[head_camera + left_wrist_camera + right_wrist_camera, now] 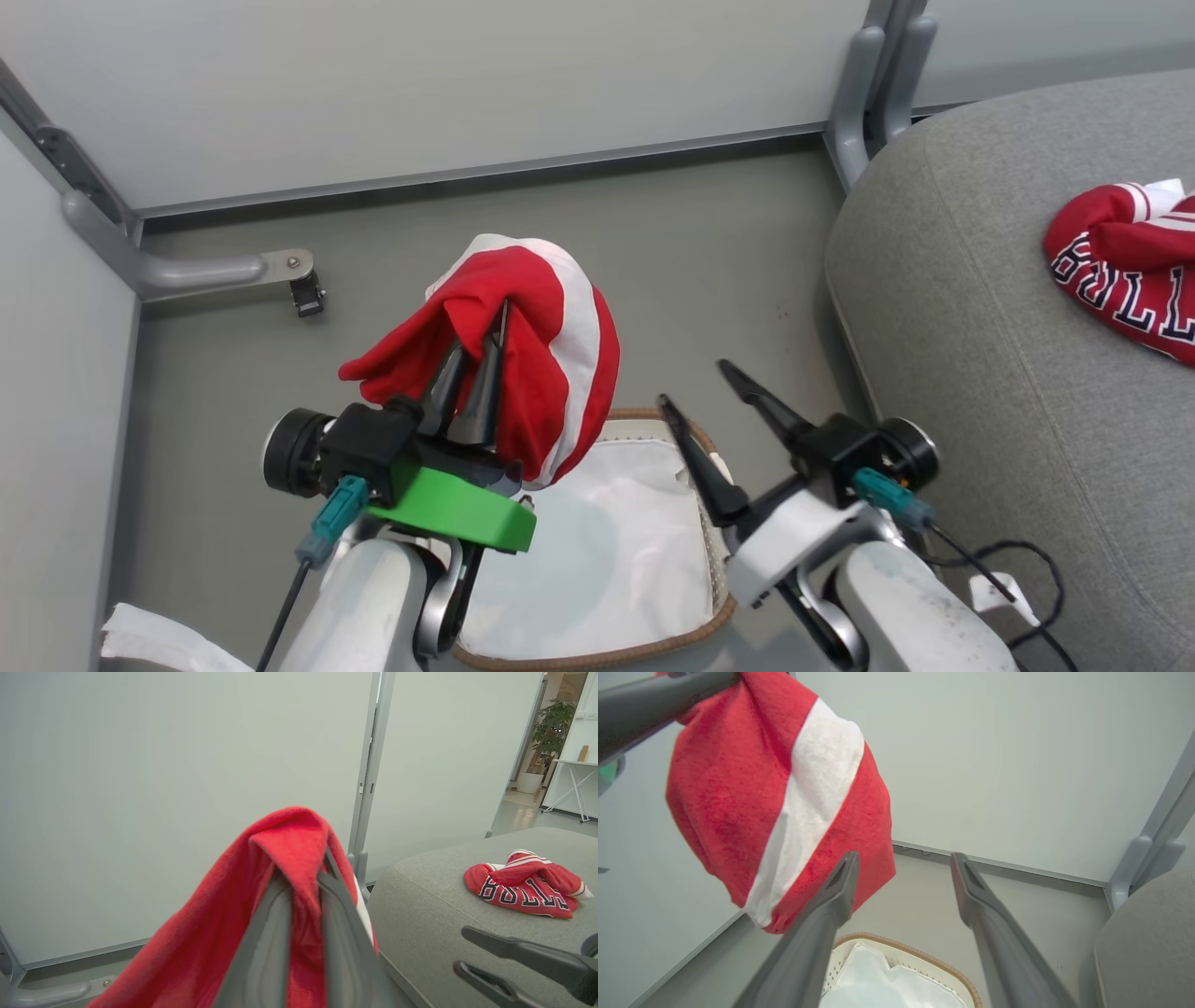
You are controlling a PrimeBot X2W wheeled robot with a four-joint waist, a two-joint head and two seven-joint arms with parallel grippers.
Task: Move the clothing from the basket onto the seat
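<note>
Above basket (644, 416), L gripper (481, 331) is clamping garment (560, 355), R gripper (694, 383) is gaping; carry high, clearing seat (980, 373) edge b4 release.

Left claw (303, 877) pinched on a red garment (210, 933), cloth draped over both fingers. Grey seat (430, 896) to the right. A second red garment (523, 891) with dark lettering lies crumpled on it, well apart. Right claw (460, 948) near, fingers spread. Pale partition panels (163, 788) far behind.
</note>
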